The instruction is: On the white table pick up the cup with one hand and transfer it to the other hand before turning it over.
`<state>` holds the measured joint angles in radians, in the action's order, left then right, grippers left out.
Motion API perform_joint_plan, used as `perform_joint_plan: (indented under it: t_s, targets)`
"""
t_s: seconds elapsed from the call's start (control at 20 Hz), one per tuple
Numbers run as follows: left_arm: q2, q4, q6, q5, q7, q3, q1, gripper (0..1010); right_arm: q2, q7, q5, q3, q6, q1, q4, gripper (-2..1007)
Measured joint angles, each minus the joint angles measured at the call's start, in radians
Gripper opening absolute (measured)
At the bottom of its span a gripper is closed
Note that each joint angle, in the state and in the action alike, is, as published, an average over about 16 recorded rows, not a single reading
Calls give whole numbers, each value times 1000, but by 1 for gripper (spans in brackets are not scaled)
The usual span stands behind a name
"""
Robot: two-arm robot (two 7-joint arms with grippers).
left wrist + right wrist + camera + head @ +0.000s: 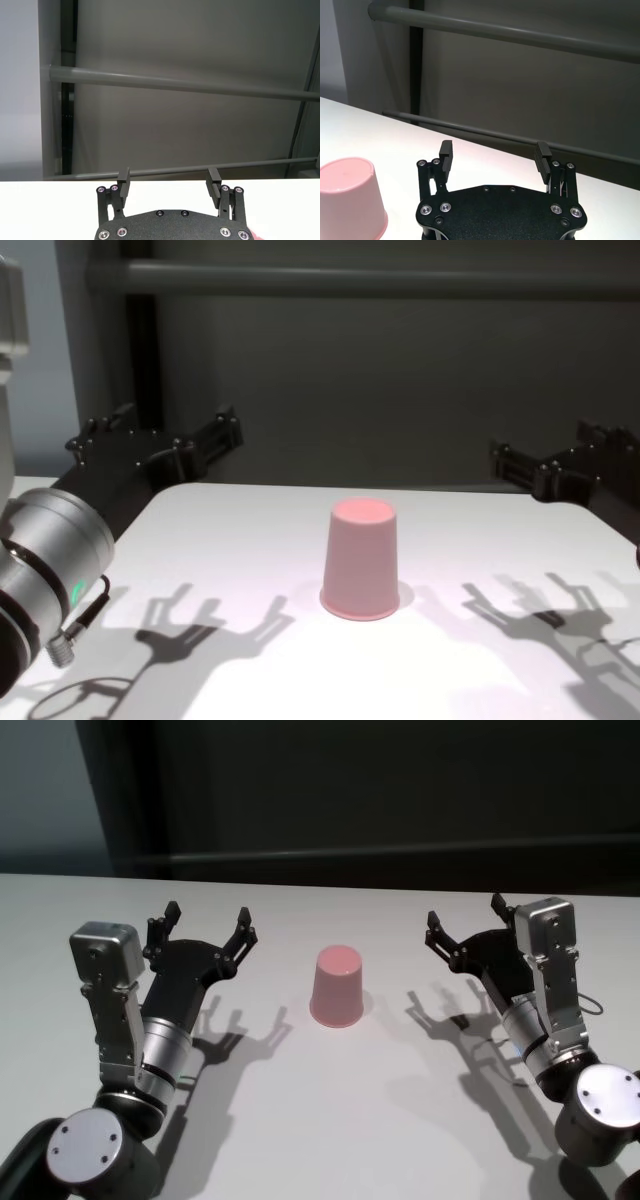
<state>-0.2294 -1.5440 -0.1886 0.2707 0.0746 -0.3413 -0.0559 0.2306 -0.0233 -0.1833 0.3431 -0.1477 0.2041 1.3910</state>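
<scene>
Head view: cup (337,986) upside-down mid-table, apparently untouched, open-jawed grippers flanking.

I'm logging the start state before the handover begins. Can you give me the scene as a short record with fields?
cup: pink cup standing upside down, base up, rim on the table
surface: white table
left hand: left hand open, to the cup's left, apart from it
right hand: right hand open, to the cup's right, apart from it
held: nothing in either hand
task progress: cup not yet picked up
</scene>
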Motion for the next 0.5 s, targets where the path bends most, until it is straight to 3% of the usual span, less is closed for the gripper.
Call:
perform_joint_plan:
  t_s: [0.5]
  targets:
    - [0,0,0,0,0,0,0,1003,11,-30,55,-27,15,-65,49,1000]
